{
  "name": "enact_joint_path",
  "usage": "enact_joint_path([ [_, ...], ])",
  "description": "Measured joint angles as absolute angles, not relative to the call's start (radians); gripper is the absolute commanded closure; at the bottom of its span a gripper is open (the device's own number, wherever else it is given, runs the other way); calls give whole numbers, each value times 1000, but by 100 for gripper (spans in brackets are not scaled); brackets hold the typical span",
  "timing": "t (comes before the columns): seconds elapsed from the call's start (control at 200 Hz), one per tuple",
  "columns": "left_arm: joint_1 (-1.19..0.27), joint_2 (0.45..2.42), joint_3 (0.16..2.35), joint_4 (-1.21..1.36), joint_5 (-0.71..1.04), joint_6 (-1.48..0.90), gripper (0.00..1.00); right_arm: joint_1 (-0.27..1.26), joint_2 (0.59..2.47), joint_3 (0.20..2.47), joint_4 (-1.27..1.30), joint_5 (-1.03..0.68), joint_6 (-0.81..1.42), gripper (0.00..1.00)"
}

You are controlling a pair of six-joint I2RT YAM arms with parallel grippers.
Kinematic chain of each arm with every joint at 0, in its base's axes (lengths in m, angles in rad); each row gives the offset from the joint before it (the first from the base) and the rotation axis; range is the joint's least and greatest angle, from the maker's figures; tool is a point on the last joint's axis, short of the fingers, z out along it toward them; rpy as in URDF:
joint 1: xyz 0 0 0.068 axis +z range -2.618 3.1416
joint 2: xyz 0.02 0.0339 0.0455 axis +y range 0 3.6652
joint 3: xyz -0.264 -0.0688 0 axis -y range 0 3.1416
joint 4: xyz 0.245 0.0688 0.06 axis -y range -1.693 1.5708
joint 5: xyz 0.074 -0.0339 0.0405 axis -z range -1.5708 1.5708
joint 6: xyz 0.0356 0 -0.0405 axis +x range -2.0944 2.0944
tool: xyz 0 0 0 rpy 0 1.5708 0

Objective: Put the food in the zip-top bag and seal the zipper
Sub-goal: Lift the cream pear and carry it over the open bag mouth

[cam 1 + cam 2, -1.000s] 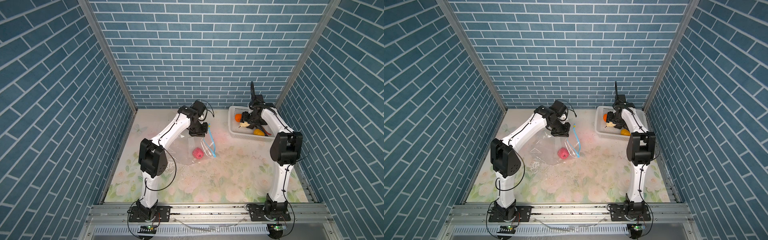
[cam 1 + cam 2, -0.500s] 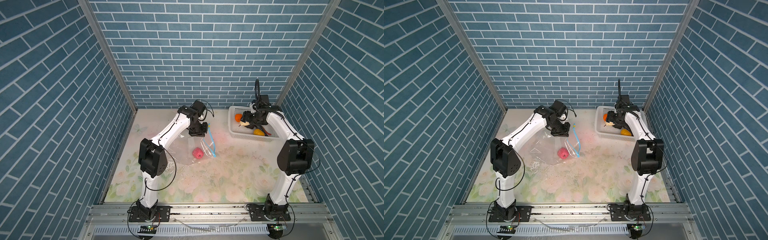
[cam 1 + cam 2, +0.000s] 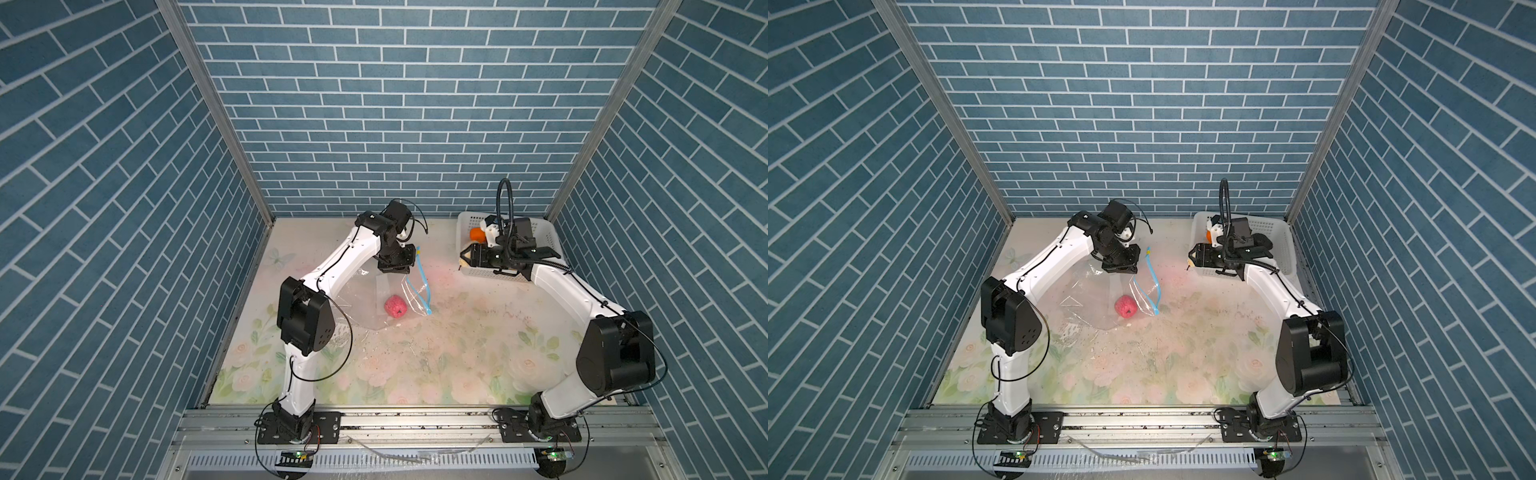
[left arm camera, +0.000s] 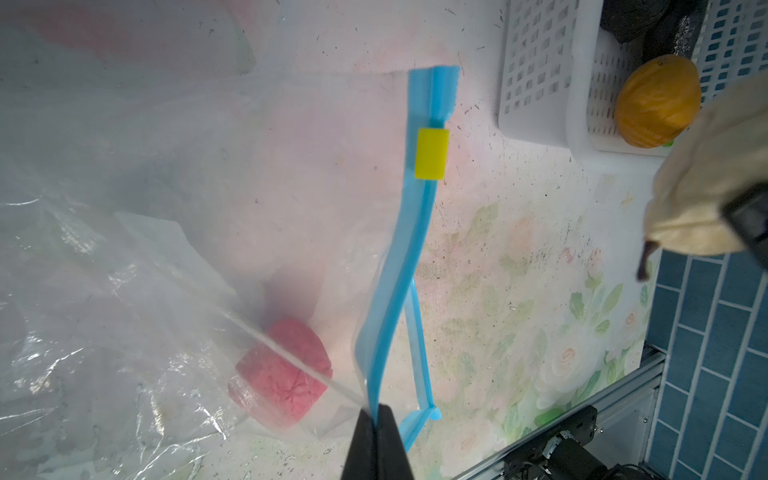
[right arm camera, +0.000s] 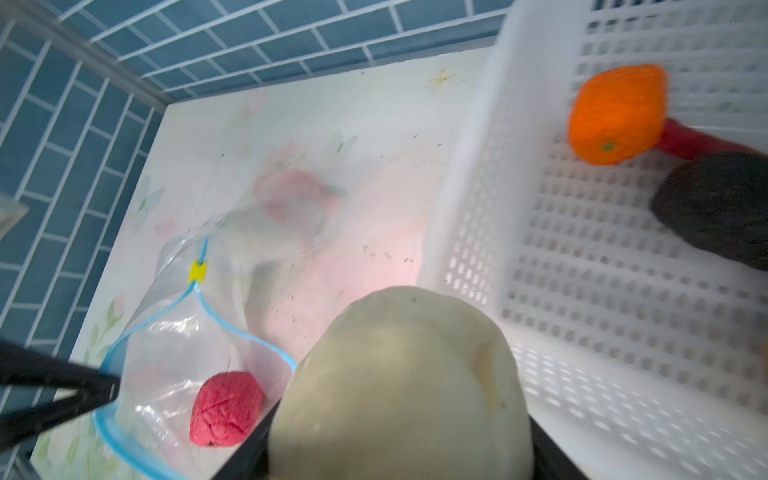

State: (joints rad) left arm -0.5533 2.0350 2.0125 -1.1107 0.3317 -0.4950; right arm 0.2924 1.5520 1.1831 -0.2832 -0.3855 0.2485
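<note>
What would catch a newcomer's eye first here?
The left gripper pinches the blue zipper of the clear bag mid-table, its mouth open and a pink food inside. The right gripper holds a cream food beside the white basket at far right, where an orange food and a black lump lie.

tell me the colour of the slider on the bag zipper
Yellow slider; clearest in the left wrist view.

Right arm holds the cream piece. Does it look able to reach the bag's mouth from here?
Probably yes. The left gripper pinches the zipper, holding the mouth of the zip-top bag open toward the right gripper and its cream piece. Only bare table lies between; the pink piece sits inside.
</note>
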Motion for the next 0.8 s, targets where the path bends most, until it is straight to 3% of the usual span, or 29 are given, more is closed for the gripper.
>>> enact_joint_path([
  [0.295, -553, 2039, 2025, -1116, 338, -501, 100, 369, 1507, 945, 85, -551, 198, 43],
  [0.795, -553, 2038, 2024, -1117, 343, -503, 100, 464, 1623, 917, 340, -663, 147, 45],
])
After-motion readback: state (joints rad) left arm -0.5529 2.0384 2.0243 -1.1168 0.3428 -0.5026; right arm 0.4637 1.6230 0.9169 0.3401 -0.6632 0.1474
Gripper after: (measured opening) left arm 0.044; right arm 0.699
